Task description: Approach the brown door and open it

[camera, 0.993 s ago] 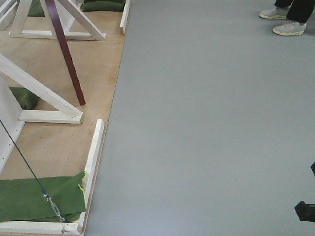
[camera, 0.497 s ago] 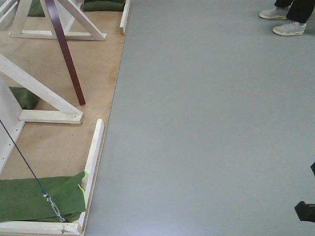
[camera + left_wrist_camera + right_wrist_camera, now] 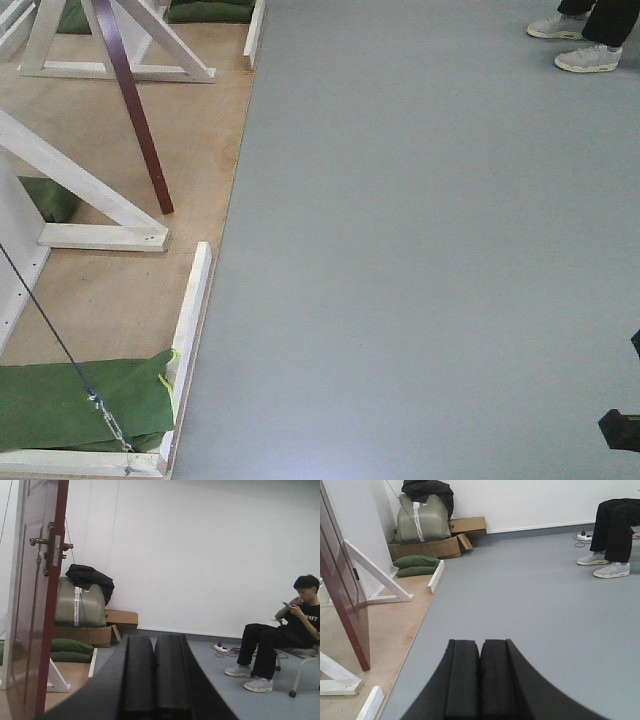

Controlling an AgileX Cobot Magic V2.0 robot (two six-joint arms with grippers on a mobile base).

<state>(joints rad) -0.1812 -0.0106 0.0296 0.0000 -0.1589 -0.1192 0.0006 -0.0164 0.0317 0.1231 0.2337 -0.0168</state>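
No text can be read with confidence. The seated person's black T-shirt [image 3: 306, 626] carries white chest lettering [image 3: 311, 617], seen in the left wrist view but too blurred to read. The dark reddish-brown wooden door [image 3: 25, 630] bears a narrow pale metal lock faceplate on its edge, beside the brass latch hardware [image 3: 49, 542]; no characters resolve. The olive-green bulky bag [image 3: 90, 607] carries a vertical white tape strip [image 3: 76, 611] with faint dark marks, unreadable in both wrist views.
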